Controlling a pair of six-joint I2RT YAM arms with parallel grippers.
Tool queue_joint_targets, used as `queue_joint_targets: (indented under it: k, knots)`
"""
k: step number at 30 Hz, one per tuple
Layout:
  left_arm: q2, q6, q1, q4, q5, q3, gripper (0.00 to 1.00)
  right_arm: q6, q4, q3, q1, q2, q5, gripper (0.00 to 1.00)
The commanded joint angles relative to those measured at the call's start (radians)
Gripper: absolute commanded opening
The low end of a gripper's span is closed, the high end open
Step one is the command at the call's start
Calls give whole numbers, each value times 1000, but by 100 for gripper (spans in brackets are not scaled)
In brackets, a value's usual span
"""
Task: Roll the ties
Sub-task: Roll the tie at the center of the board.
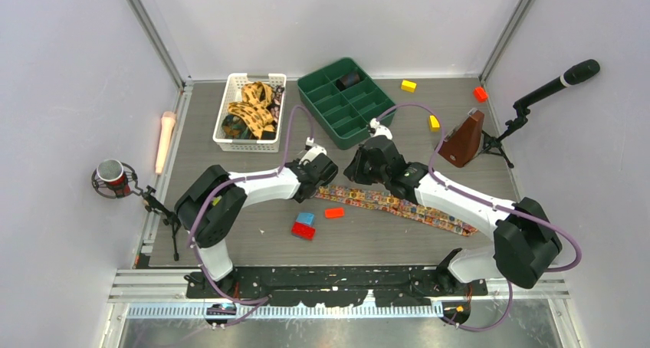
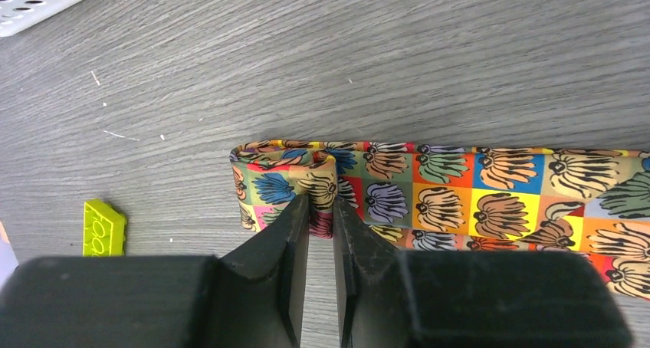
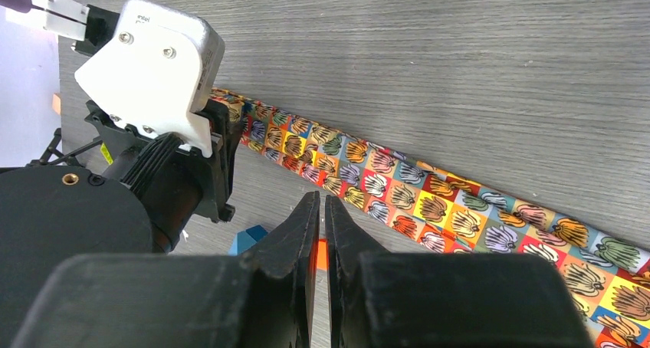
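Your left gripper is all but closed. Its two fingers pinch the folded end of the tie, and a fold of cloth stands up between the tips. The left arm reaches from its base at the near left edge forward and to the right. Its forearm is low over the table and its wrist points toward the table's middle.

Your right gripper also has its fingers nearly together, with only a thin slit between them and nothing in it. It hangs above the table just beside the left gripper, on that gripper's right and a little farther back. The right arm runs from its base at the near right edge forward and to the left, alongside the tie in the top view.

The tie lies flat on the table, in the middle of the near half. Its long axis runs diagonally. The folded end, held by the left gripper, points left and slightly away from the bases. The other end lies to the right, nearer the bases and close to the right arm's elbow.

In the left wrist view, a lime block sits near the folded end without touching it. An orange block lies just on the near side of the tie. More ties fill the basket at the far left, well apart.
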Motion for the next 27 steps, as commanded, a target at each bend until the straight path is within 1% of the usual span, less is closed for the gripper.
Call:
queue_joint_targets:
  k: [1, 8, 10, 12, 14, 21, 27]
  knots:
    - [-4, -21, 11, 25, -9, -17, 19, 6, 30, 13, -6, 11, -3, 14]
    - [-38, -21, 11, 27, 37, -20, 25, 8, 34, 11, -5, 15, -4, 14]
    - [-66, -20, 18, 31, 80, -25, 29, 8, 35, 14, -6, 19, -9, 14]
    - [-90, -21, 27, 39, 128, -31, 36, 8, 37, 17, -6, 25, -14, 14]
    - [-110, -22, 38, 44, 170, -35, 38, 8, 41, 19, -6, 30, -18, 14]
    - [-159, -33, 88, 77, 301, -58, 40, 11, 47, 15, -6, 33, -23, 14]
    - [-184, -51, 143, 102, 388, -82, 39, 11, 48, 14, -6, 40, -24, 14]
